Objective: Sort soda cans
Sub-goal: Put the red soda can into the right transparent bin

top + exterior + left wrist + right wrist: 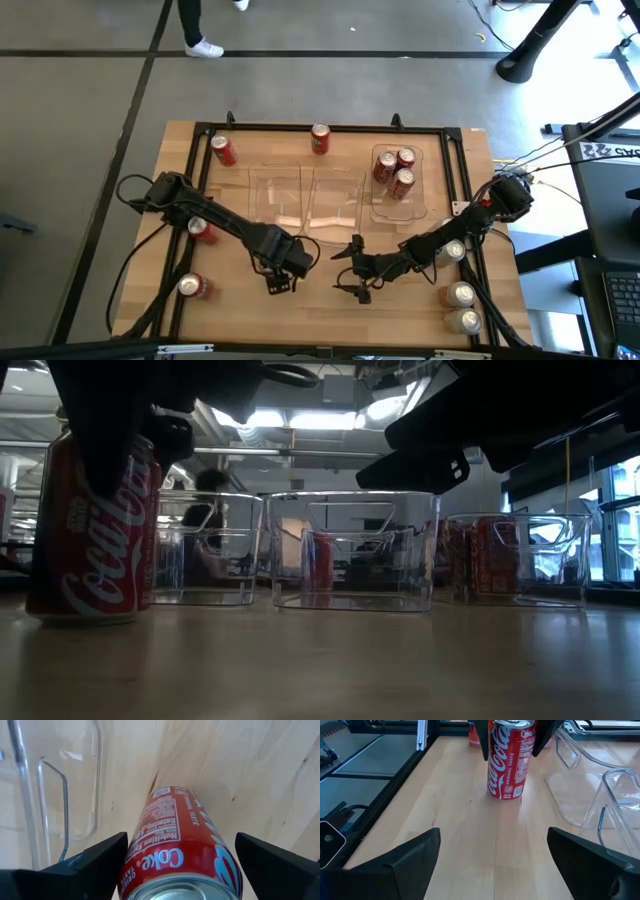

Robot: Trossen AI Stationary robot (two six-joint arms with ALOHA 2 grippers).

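Left hand, at about 7 o'clock of the bench, straddles an upright red can with its fingers spread clear of the can's sides, so the can stands on the wood unclamped, just in front of the empty clear bins. Right hand, near 6 o'clock, hangs fully open and empty, facing that can. The bin at 1 o'clock holds three red cans, evidently the red group. Other red cans lie toward 9 and 11 o'clock; pale cans wait at 4 o'clock, apparently unsorted.
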